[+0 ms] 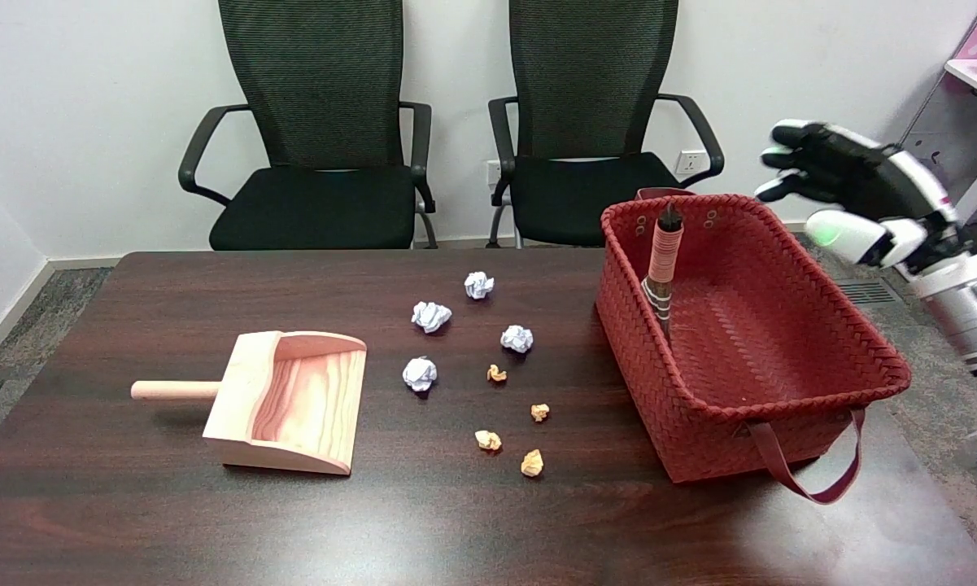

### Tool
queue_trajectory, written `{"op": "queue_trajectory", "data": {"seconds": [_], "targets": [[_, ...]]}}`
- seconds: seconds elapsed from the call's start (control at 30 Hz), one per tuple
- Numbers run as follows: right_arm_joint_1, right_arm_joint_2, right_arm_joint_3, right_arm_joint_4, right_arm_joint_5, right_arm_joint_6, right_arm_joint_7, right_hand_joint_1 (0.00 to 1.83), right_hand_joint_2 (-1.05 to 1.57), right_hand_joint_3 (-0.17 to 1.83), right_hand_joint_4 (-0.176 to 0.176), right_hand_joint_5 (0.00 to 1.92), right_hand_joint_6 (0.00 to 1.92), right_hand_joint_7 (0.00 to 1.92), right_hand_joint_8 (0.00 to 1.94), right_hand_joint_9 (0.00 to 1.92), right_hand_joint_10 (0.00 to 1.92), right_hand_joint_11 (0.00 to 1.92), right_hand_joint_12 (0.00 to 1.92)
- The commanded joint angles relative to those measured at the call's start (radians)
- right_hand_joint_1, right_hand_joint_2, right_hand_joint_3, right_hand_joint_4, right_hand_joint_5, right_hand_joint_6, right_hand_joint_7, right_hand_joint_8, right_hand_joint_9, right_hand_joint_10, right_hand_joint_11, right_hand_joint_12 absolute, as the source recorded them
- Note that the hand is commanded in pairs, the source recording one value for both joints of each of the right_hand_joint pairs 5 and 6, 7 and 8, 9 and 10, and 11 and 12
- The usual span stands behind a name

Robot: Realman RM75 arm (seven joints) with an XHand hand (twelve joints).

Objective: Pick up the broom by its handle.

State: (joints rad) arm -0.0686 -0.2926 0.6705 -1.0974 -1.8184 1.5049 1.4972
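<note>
Hand: black-and-white right hand (pixel 842 191) hangs empty, fingers spread.
Broom: pink-wrapped handle (pixel 664 252) below-left of hand, inside red woven basket (pixel 781 423), well apart.
Progress: nothing grasped; reach, grip, lift remain.

Bright even light, sharp, soft shadows

The broom (pixel 661 273) stands inside the red woven basket (pixel 789 407), leaning against the basket's far left wall. Its handle, wrapped in pale pink cord, rises steeply to a dark tip just above the basket's rim, near the far left corner. Lower down come lighter bindings over a dark stem; its brush end is hidden in the basket
</note>
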Motion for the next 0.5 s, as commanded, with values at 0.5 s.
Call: {"op": "queue_trajectory", "data": {"seconds": [0.5], "targets": [[0.088,-0.252,0.112,-0.095,-0.148,-0.360,-0.129,0.92,0.06,0.82,-0.176,0.24,0.24,0.24,0.24,0.23,0.23,0.49,0.49]]}}
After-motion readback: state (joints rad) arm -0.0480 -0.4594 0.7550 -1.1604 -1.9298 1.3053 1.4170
